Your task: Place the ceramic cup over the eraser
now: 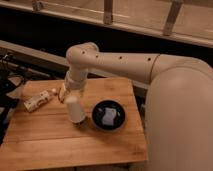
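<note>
I can read no text, brand or number anywhere. The labelled bottle (39, 100) lying on the tabletop (60, 145), left of my claw (76, 121), carries a label whose print is too blurred to make out.

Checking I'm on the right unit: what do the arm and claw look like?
The arm is smooth cream-white with rounded, bulbous joints and a few small dark dots along the upper link. No loose cables show. The claw sits well above the wooden table, left of the black bowl, its end dark.
</note>
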Controlling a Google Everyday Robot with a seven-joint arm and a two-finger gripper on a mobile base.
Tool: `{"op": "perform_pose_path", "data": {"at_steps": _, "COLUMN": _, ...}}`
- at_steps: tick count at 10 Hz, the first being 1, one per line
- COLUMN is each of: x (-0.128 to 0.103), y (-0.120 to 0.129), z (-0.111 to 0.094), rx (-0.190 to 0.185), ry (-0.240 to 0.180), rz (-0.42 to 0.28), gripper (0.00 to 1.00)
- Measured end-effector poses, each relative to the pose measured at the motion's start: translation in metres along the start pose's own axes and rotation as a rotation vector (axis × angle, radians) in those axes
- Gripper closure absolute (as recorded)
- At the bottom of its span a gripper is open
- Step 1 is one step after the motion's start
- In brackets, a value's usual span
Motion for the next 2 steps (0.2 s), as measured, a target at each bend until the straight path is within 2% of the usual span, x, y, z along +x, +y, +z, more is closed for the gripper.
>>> {"op": "perform_pose_path", "data": {"at_steps": 2, "x": 0.001, "y": -0.0017, "z": 0.0, "rx": 0.008, "ry": -0.007, "rz": -0.001, "gripper": 0.2}}
